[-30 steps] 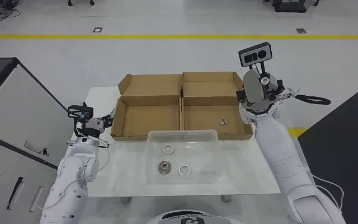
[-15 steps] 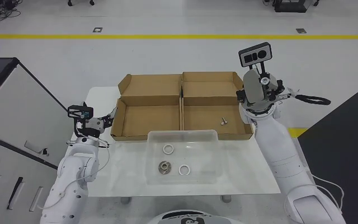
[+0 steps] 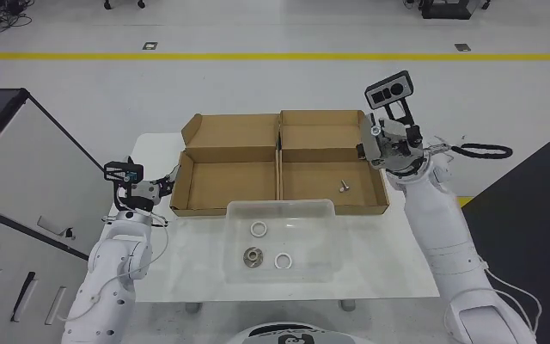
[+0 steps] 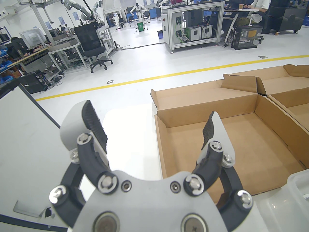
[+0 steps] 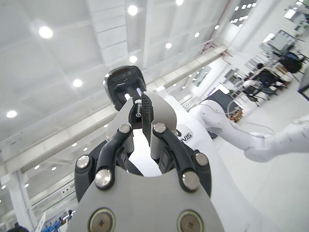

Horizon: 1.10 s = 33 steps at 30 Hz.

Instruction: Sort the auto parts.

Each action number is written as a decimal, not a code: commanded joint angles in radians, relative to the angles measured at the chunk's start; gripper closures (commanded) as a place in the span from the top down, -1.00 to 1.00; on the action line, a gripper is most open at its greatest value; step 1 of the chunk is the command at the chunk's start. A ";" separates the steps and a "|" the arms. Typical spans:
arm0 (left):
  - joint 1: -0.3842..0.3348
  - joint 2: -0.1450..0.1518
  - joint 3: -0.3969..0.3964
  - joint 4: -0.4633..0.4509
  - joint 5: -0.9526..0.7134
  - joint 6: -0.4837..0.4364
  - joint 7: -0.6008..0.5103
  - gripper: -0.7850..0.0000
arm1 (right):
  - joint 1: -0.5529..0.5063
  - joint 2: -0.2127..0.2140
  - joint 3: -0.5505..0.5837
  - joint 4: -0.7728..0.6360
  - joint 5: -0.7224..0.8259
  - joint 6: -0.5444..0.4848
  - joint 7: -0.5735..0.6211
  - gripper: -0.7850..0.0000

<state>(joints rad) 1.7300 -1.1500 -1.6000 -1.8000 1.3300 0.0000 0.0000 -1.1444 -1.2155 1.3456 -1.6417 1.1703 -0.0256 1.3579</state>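
My right gripper [image 5: 138,106] is shut on a small silver screw [image 5: 137,111] and points upward, away from the table. In the top view it [image 3: 379,143] is held above the right edge of the right cardboard box [image 3: 301,185], where another bolt [image 3: 344,184] lies. My left gripper [image 4: 149,119] stands open with nothing in it, just left of the empty left cardboard box [image 4: 241,146]; from above it [image 3: 169,184] sits at that box's [image 3: 228,185] left wall. A clear tray [image 3: 279,204] holds two white rings [image 3: 259,229] [image 3: 284,260] and a metal round part [image 3: 252,255].
The boxes stand side by side at the back of the white table [image 3: 378,258], lids folded back, with the tray directly in front of them. A white slanted panel [image 3: 43,155] stands left of the table. The tray's corner [image 4: 298,189] lies near the left gripper.
The right wrist has tilted and shifted slightly left and lower over the box edge, still holding the screw. The left arm has not moved.
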 commanded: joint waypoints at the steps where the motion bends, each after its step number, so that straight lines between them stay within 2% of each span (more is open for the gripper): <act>1: 0.000 0.000 0.000 0.000 0.000 0.000 0.000 1.00 | -0.002 0.019 0.056 0.000 -0.155 0.066 0.028 -1.00; 6: 0.000 0.000 0.000 0.000 0.000 0.000 0.000 1.00 | 0.036 0.058 0.151 0.023 -0.403 0.186 0.085 -1.00; 11: 0.000 0.000 0.000 0.000 0.000 0.000 0.000 1.00 | 0.138 0.089 0.137 0.049 -0.683 0.258 0.153 -1.00; 14: 0.000 0.000 0.000 0.000 0.000 0.000 0.000 1.00 | 0.211 0.102 0.087 0.068 -0.845 0.252 0.178 -1.00; 22: 0.000 0.000 0.000 0.000 0.000 0.000 0.000 1.00 | 0.373 0.136 -0.097 0.117 -1.272 0.157 0.178 -1.00; 27: 0.000 0.000 0.000 0.000 0.000 0.000 0.000 1.00 | 0.429 0.156 -0.194 0.129 -1.487 0.106 0.178 -1.00; 33: 0.000 0.000 0.000 0.000 0.000 0.000 0.000 1.00 | 0.461 0.168 -0.291 0.119 -1.660 0.066 0.178 -1.00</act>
<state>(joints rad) 1.7300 -1.1500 -1.6000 -1.8000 1.3300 0.0000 0.0000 -0.6889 -1.0481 1.0712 -1.5218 -0.4577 0.0479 1.5359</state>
